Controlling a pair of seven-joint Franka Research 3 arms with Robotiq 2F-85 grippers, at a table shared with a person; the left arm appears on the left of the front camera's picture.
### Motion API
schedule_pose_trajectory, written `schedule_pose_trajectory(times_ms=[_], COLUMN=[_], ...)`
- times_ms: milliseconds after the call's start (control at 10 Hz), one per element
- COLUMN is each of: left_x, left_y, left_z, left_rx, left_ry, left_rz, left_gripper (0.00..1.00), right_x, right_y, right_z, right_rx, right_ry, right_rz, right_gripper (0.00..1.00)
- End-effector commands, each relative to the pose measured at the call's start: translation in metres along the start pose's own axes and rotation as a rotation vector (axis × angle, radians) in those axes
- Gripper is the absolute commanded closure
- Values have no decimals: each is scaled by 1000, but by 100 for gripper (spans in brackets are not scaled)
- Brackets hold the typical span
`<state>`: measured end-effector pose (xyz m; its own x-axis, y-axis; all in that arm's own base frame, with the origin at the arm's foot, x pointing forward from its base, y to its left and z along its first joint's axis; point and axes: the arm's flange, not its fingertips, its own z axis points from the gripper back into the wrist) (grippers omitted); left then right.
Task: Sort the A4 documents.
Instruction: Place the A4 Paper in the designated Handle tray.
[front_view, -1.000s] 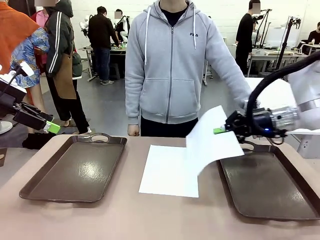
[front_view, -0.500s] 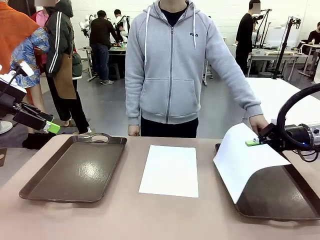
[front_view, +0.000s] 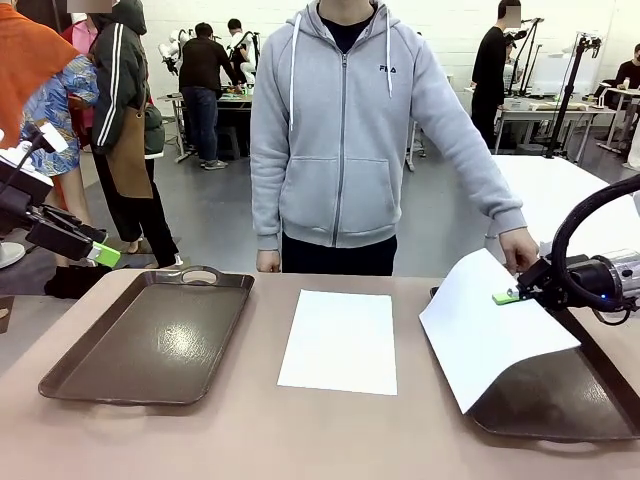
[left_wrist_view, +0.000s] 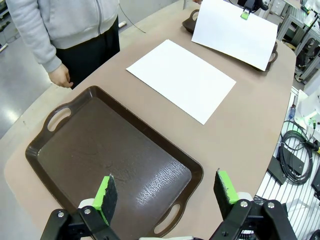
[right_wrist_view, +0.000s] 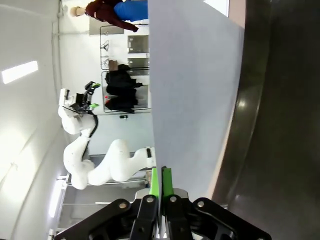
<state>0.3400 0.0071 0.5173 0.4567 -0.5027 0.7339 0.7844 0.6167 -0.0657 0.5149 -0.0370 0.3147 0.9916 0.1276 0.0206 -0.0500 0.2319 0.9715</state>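
My right gripper (front_view: 508, 296) is shut on the far edge of a white A4 sheet (front_view: 495, 330), which slopes down over the right brown tray (front_view: 570, 395); the pinched sheet (right_wrist_view: 192, 95) fills the middle of the right wrist view above my green pads (right_wrist_view: 161, 182). A second A4 sheet (front_view: 340, 340) lies flat on the table between the two trays, also seen as the flat sheet (left_wrist_view: 181, 79) from the left wrist. My left gripper (front_view: 100, 254) hovers at the far left above the left tray (front_view: 150, 335), its fingers (left_wrist_view: 106, 192) open and holding nothing.
A person in a grey hoodie (front_view: 345, 130) stands at the far side, one hand (front_view: 520, 248) close behind my right gripper, the other hand (front_view: 266, 261) at the table's far edge. The left tray's inside (left_wrist_view: 107, 150) is bare. Cables (left_wrist_view: 292, 155) lie beyond the table edge.
My right gripper has carried the sheet from above the right tray's inner edge rightward and down over the right tray. Over the last half second it barely shifted. The left arm has not moved.
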Motion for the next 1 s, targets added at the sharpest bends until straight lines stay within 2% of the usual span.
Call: schedule_pose_trajectory(times_ms=[0,400,900], left_x=[0,0,0], left_y=[2,2,2], left_z=[-1,-1,-1], left_rx=[-14,-14,-14], left_ry=[-13,-13,-13], left_rz=[-2,-2,-2], left_gripper=[0,0,0], right_x=[-7,-14,-15], right_y=[-3,-2,-9], right_z=[-1,9,33], right_rx=[-78,-220,-428], right_ry=[-10,49,-43], right_rz=[98,133,53], right_gripper=[99,99,99])
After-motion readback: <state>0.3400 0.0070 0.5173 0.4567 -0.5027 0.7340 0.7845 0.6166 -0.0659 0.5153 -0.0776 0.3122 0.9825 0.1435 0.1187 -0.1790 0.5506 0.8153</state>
